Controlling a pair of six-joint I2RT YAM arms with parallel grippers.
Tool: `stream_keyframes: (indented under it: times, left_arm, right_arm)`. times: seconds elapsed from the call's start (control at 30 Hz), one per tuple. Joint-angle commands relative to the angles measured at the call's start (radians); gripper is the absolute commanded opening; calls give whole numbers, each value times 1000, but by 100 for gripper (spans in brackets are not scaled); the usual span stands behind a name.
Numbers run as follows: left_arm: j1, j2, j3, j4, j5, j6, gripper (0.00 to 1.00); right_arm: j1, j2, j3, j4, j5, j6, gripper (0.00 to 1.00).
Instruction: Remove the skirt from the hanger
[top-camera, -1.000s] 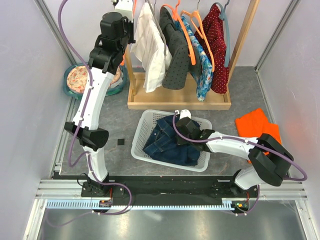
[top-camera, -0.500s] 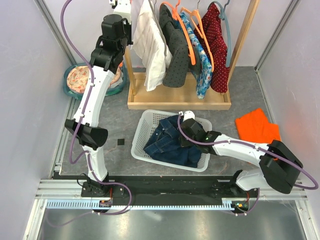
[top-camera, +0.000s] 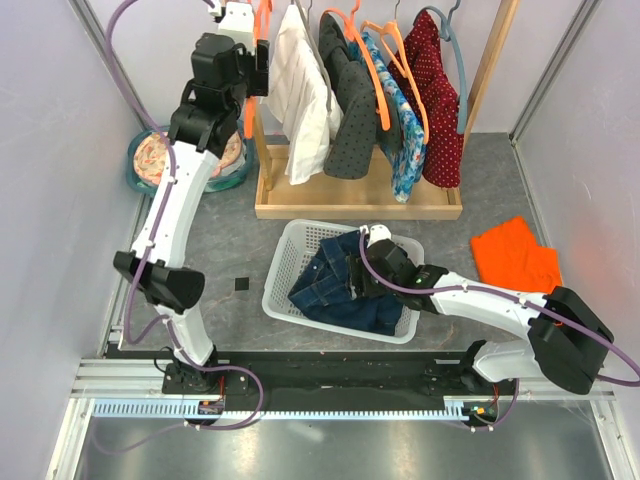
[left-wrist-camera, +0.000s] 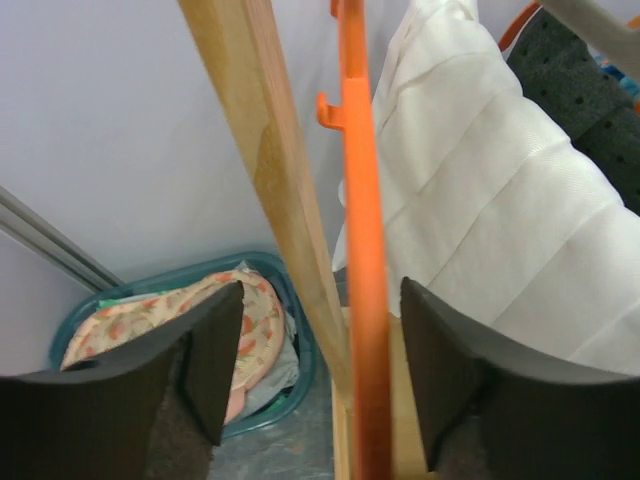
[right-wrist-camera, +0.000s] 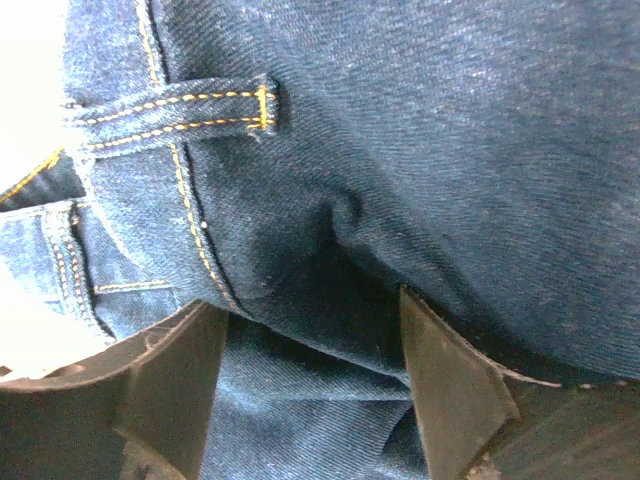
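Observation:
The dark blue denim skirt (top-camera: 335, 285) lies crumpled in the white basket (top-camera: 283, 262), off any hanger. My right gripper (top-camera: 360, 280) hovers right over it, open, and denim (right-wrist-camera: 400, 150) fills the right wrist view, with a fold bulging between the spread fingers (right-wrist-camera: 310, 350). A bare orange hanger (top-camera: 248, 118) hangs at the left end of the wooden rack. My left gripper (top-camera: 256, 78) is up there, open, its jaws on either side of the hanger's arm (left-wrist-camera: 362, 300) without touching it; the midpoint of the jaws (left-wrist-camera: 320, 345) lies by the rack's post (left-wrist-camera: 270, 160).
On the rack hang white (top-camera: 300, 95), grey (top-camera: 350, 110), blue floral (top-camera: 400, 130) and red dotted (top-camera: 440, 100) garments over a wooden base (top-camera: 355, 205). A teal tub of cloths (top-camera: 150, 160) stands at the back left. An orange cloth (top-camera: 515, 255) lies at the right.
Both grippers are open: the left at the orange hanger, the right over the denim skirt in the basket. The left arm has shifted slightly up and left.

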Motion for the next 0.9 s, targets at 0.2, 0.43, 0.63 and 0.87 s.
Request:
stream_keyframes:
  times: [0.2, 0.43, 0.63, 0.87]
  left_arm:
    - [3, -302, -143, 91, 68, -46, 98]
    - [-124, -296, -66, 39, 79, -59, 99]
    - [-295, -186, 30, 88, -28, 6, 100]
    - [-333, 3, 131, 245, -122, 61, 100]
  right_arm:
    - [-27, -4, -18, 44, -130, 65, 80]
    - [-37, -53, -40, 134, -269, 95, 78]
    - [-35, -125, -50, 179, -257, 116, 85]
    - [-34, -253, -79, 224, -261, 106, 88]
